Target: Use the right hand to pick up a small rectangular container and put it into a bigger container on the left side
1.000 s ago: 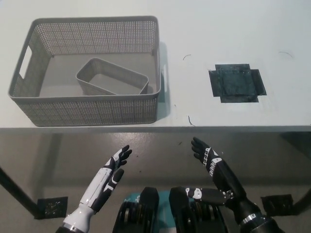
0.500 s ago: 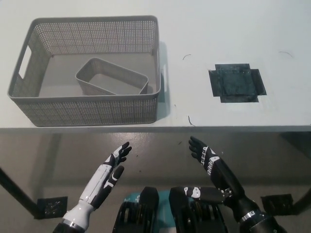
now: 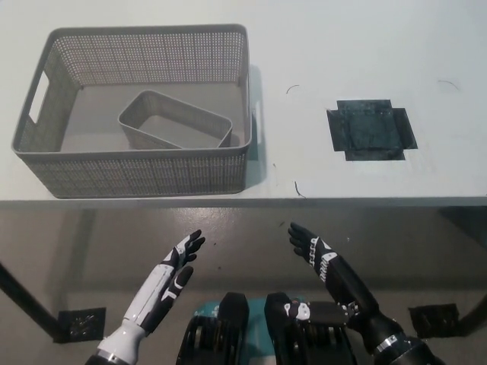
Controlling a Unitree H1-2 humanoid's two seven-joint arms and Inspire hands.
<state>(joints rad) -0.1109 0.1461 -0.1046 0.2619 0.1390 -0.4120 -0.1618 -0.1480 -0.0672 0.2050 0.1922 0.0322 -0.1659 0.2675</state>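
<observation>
**Small bin's already in the basket, both hands idle below the table**

White table [image 3: 365, 46] up top, hands hanging below its front edge. Right hand [image 3: 313, 248] has its fingers [image 3: 298, 233] spread, holding nothing; left hand [image 3: 179, 263] at 7 o'clock is the same, open and empty. Small rectangular container [image 3: 174, 120] sits inside the big basket [image 3: 133, 176] at 11 o'clock, tilted toward the right wall. Dark patch [image 3: 370, 131] at 2 o'clock is bare. Risk, I'd guess: reaching again could snag the basket rim and drag it.

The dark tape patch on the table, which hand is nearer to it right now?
Right. The black right hand hangs below the table edge, down and left of the dark tape patch. The white left hand is farther left, below the big basket.
</observation>
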